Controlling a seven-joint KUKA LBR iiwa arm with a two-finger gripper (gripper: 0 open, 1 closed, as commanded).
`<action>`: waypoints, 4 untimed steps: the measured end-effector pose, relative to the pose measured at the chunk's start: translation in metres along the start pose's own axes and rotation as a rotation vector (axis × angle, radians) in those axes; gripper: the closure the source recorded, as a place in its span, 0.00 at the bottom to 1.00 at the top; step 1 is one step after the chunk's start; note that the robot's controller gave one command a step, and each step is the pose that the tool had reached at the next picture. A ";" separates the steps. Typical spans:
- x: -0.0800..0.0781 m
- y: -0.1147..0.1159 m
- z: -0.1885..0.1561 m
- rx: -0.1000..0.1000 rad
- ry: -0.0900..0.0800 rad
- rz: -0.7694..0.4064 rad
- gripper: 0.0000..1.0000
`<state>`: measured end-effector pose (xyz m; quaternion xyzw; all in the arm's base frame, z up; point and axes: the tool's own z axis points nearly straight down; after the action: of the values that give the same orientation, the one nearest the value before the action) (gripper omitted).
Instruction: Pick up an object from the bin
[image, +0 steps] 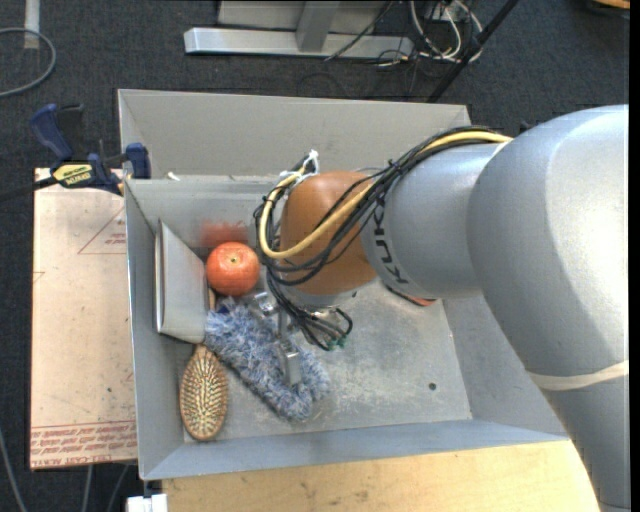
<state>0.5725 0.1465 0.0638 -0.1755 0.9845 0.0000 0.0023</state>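
Note:
My gripper is low in the middle of the bin, reaching down from under the arm's orange cover onto a blue-grey fuzzy cloth. The cloth lies slantwise on the bin floor, and the gripper's metal tip rests on or in its right part. A red-orange apple sits just up and left of the gripper, touching the top of the cloth. An oval wooden hairbrush lies bristles up to the cloth's lower left.
A flat grey-white box leans against the bin's left wall beside the apple. The arm and its cables cover the bin's upper middle and right. Bare floor shows at the lower right.

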 end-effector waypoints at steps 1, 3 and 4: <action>0.001 0.000 -0.005 0.000 0.002 0.002 1.00; -0.001 0.001 -0.031 0.000 -0.008 0.002 1.00; 0.002 0.001 -0.049 -0.002 0.002 0.002 1.00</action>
<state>0.5701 0.1470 0.1127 -0.1745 0.9847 0.0008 0.0011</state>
